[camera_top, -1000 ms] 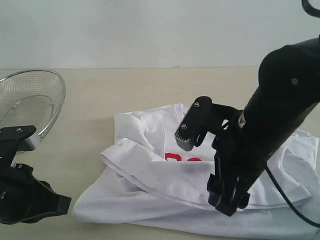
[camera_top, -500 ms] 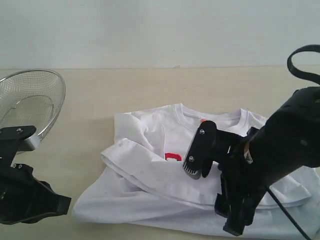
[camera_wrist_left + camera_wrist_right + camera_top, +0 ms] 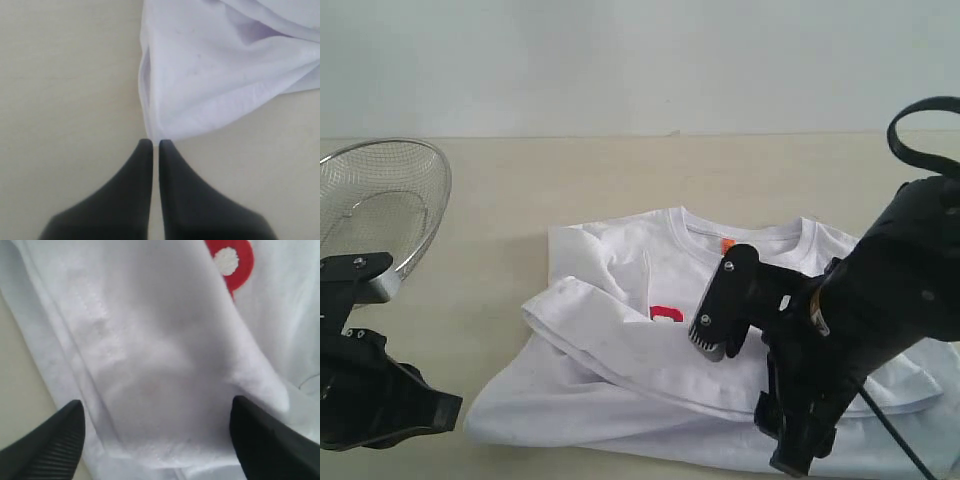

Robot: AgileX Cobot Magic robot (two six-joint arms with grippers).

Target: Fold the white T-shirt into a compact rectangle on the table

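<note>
White T-shirt (image 3: 620,340) part-folded; next grasp pending.
Right claw (image 3: 160,440) spread wide above a folded edge, should lower and pinch; left claw (image 3: 155,145) closed, empty, beside the hem.

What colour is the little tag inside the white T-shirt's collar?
Orange. The neck tag shows best in the exterior view.

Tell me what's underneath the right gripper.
The white T-shirt lies under the open right gripper, its folded-over flap directly below. Some red lettering peeks out beside it; the rest of the print is hidden by the flap and the arm.
</note>
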